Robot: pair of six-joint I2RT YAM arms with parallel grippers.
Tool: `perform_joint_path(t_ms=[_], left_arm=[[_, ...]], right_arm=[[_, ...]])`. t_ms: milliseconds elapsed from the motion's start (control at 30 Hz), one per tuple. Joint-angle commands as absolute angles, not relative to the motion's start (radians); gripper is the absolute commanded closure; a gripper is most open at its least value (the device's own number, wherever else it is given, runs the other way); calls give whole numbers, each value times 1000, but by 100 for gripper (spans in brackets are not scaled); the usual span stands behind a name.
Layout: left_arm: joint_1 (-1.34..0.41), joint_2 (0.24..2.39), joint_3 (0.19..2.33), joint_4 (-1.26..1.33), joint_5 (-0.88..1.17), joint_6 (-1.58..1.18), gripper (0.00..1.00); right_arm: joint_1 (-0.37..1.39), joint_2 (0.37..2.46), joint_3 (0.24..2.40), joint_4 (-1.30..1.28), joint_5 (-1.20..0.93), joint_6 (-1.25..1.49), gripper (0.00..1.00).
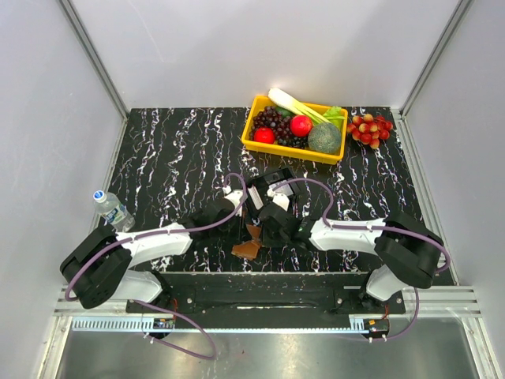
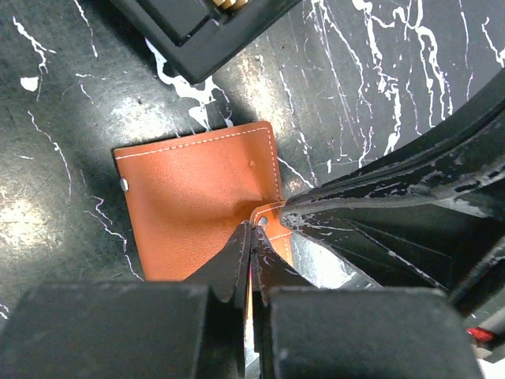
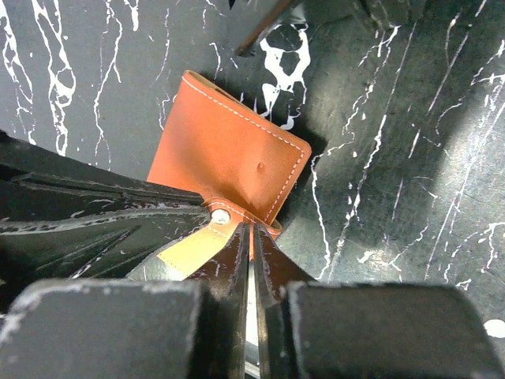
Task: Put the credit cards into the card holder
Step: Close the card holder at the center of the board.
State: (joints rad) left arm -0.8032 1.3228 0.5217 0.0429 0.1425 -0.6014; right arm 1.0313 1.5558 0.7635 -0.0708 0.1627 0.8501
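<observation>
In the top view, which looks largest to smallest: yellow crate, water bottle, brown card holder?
1. yellow crate
2. water bottle
3. card holder
The holder is partly hidden, so the last two are unsure.

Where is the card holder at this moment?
In the top view the card holder is near the table's front edge, centre, between the left gripper and right gripper, both pinching its tab edge; the black box sits just beyond it.

Around the holder (image 1: 248, 249), the left gripper (image 2: 251, 237) blocks 9 o'clock, the right gripper (image 3: 251, 233) 3, the box (image 1: 272, 178) 12; table (image 1: 173, 150) at 10 lies hidden.
</observation>
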Motion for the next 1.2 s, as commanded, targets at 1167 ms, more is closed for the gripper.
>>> perform_joint_path(t_ms=[1167], left_arm=[[-785,1405,528,66,66,-578,100]], right_arm=[[1069,1554,879,-130,296,827,93]])
